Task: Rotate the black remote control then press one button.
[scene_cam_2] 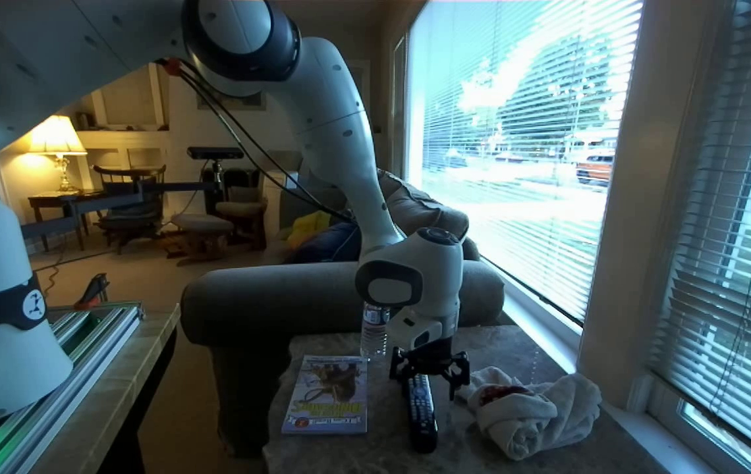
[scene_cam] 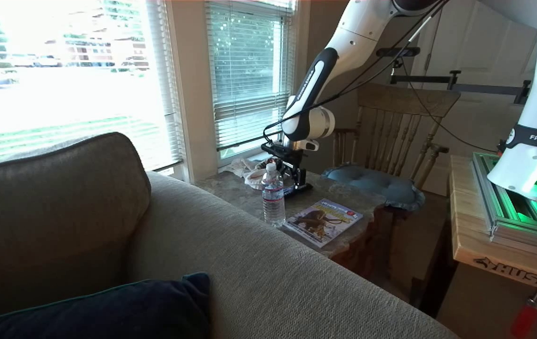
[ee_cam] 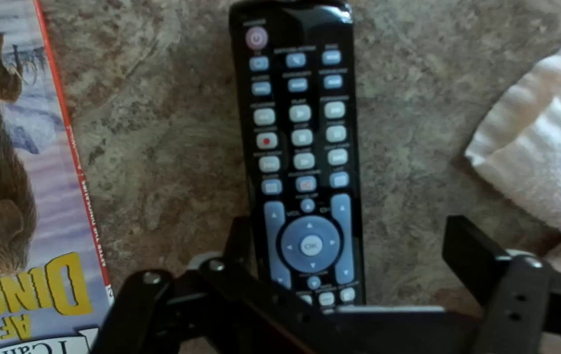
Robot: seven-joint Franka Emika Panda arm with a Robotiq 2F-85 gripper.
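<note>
The black remote control (ee_cam: 304, 142) lies flat, buttons up, its power button end toward the top of the wrist view. My gripper (ee_cam: 352, 243) stands open around its lower half. One finger (ee_cam: 239, 243) is right beside the remote's left edge; whether they touch I cannot tell. A wide gap of bare table separates the right edge from the opposite finger (ee_cam: 467, 250). The gripper hides the remote's bottom end in that view. In an exterior view the remote (scene_cam_2: 422, 418) extends from beneath the gripper (scene_cam_2: 431, 382) toward the camera. Nothing is held.
A dinosaur magazine (scene_cam_2: 326, 396) lies on the stone-topped table (scene_cam: 344, 188) on one side of the remote. On the opposite side is a crumpled white cloth (scene_cam_2: 527, 415). A clear plastic bottle (scene_cam: 273, 200) stands upright close to the gripper, near the sofa arm (scene_cam: 249, 254).
</note>
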